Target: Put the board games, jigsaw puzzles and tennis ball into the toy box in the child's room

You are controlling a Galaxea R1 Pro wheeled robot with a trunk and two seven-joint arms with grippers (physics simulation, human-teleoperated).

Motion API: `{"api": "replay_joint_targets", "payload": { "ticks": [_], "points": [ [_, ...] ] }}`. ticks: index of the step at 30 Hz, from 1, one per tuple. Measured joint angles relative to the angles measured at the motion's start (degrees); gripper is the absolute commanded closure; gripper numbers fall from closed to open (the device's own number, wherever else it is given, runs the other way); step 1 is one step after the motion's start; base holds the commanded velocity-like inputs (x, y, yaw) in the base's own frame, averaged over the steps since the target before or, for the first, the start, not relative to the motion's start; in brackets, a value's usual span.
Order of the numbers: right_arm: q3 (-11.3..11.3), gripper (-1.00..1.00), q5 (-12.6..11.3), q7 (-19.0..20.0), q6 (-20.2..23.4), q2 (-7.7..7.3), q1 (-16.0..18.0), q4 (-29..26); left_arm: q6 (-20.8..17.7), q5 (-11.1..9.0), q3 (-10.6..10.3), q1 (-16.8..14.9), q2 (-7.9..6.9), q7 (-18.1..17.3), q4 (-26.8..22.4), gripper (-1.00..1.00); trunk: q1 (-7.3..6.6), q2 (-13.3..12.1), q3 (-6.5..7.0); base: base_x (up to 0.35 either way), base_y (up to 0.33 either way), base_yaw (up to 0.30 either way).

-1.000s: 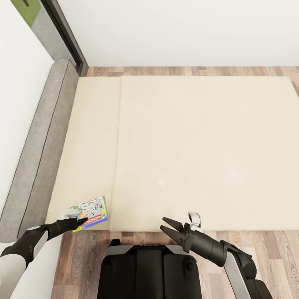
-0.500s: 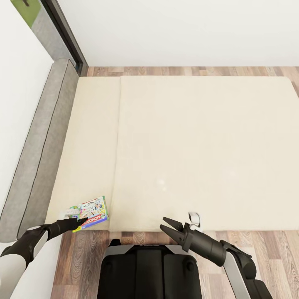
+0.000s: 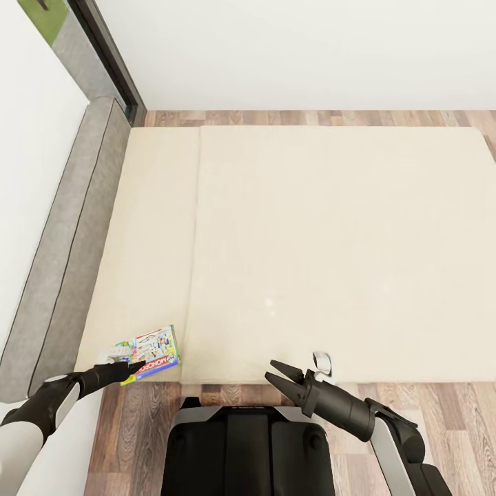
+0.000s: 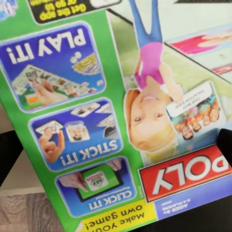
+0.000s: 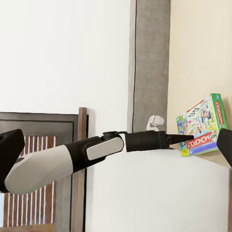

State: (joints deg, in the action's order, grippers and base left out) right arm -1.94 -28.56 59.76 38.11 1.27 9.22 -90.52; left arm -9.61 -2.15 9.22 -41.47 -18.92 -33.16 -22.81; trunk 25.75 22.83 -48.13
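Flat on the bed (image 3: 331, 241), at its near left corner close to the grey padded headboard (image 3: 62, 262): the purple-green Monopoly box (image 3: 155, 351), one long edge reaching almost to the mattress rim above the wood floor (image 3: 138, 427). At that near edge, the left gripper (image 3: 134, 366), tip touching or all but touching the cardboard; from the left wrist, dark fingers (image 4: 8, 157) at either side of the printed lid (image 4: 121, 121), but impossible to tell whether pinching it or merely straddling it. Same doubt from the right wrist: slim black tip (image 5: 176, 139) against the box's edge (image 5: 203, 123), grip unreadable. Hovering over the bed's front rim, well apart from the box: the right gripper (image 3: 281, 375), jaws spread and holding nothing. Likely light and stiff, a thin cardboard carton with a glossy, probably slippery print; broad faces too wide to span, so best taken across its thickness at the overhanging long edge, one finger under and one on top. Worth gripping deep rather than at the very lip, since a flat box held at one end tends to droop, swing or slide out; worth avoiding a hard squeeze too, as such a lid may dent or lift off its base.
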Motion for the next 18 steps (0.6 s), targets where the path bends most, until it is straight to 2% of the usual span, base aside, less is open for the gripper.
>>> {"api": "replay_joint_targets", "payload": {
  "ticks": [18],
  "points": [
    [0.00,-1.00,0.00,-0.01,0.01,0.00,0.00,0.00,-0.58,-0.39,0.74,0.00,0.11,-0.04,-0.02,-1.00,0.00,0.00,0.00,0.039,0.000,0.000]
  ]
}}
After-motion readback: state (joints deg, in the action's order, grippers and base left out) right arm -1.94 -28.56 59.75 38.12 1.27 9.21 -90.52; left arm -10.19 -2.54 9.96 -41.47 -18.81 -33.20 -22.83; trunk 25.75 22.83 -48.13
